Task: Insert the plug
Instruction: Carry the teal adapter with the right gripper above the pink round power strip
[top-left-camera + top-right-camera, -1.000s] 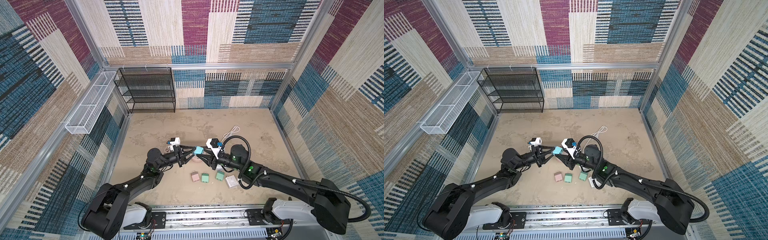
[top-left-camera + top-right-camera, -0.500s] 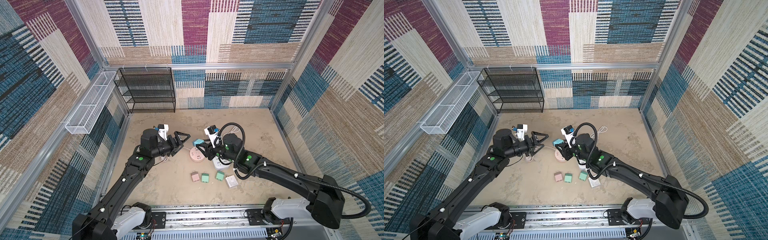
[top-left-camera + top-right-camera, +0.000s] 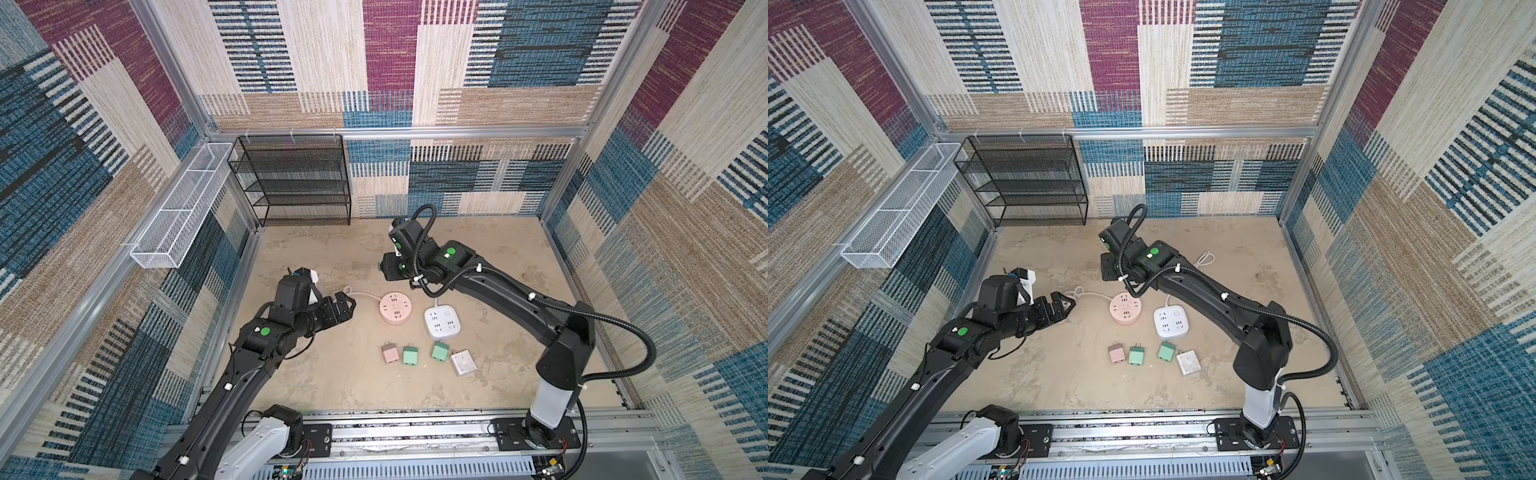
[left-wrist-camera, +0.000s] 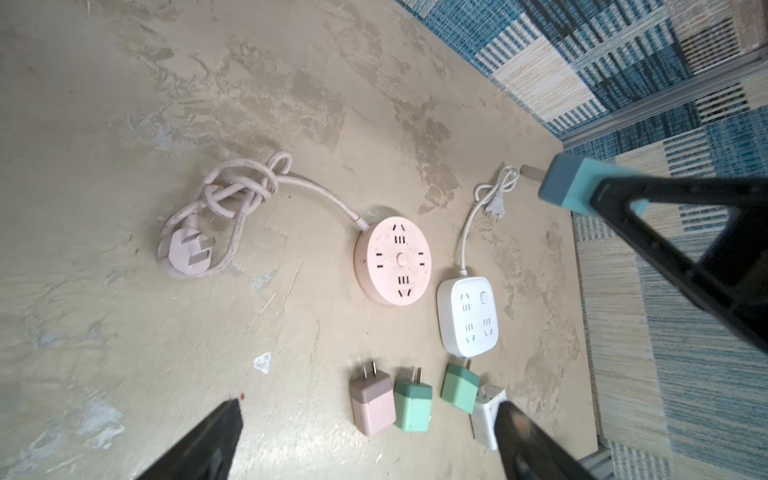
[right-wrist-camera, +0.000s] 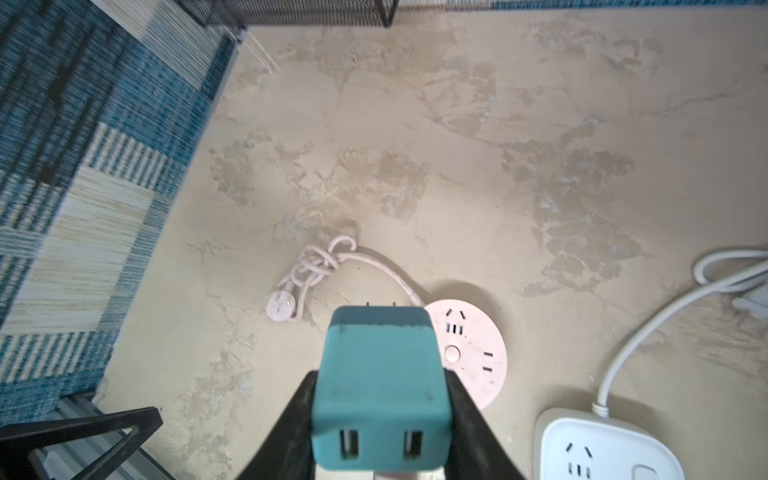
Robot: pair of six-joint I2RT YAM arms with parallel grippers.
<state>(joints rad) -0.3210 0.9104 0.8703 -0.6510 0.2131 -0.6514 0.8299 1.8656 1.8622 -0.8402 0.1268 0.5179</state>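
Mottled, scuffed beige tabletop (image 3: 332,374) inside woven patchwork walls. Right gripper (image 5: 380,376) is clamped on the boxy teal plug (image 5: 380,415), prongs out front, held in the air near the round pink power strip (image 3: 395,308), not plugged in. Left gripper (image 3: 349,306) hangs spread wide, holding nothing. One squarish white strip (image 3: 441,320) too, plus four blocky adapters (image 3: 409,356) in a row: one pink, two green, one white.

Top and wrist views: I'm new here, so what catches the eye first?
The teal plug, clamped in the right gripper, fills the right wrist view, hiding part of the round pink power strip. In both top views a white power strip lies beside the pink one, four small adapters line up nearer the rail, and the left gripper stands open, empty.
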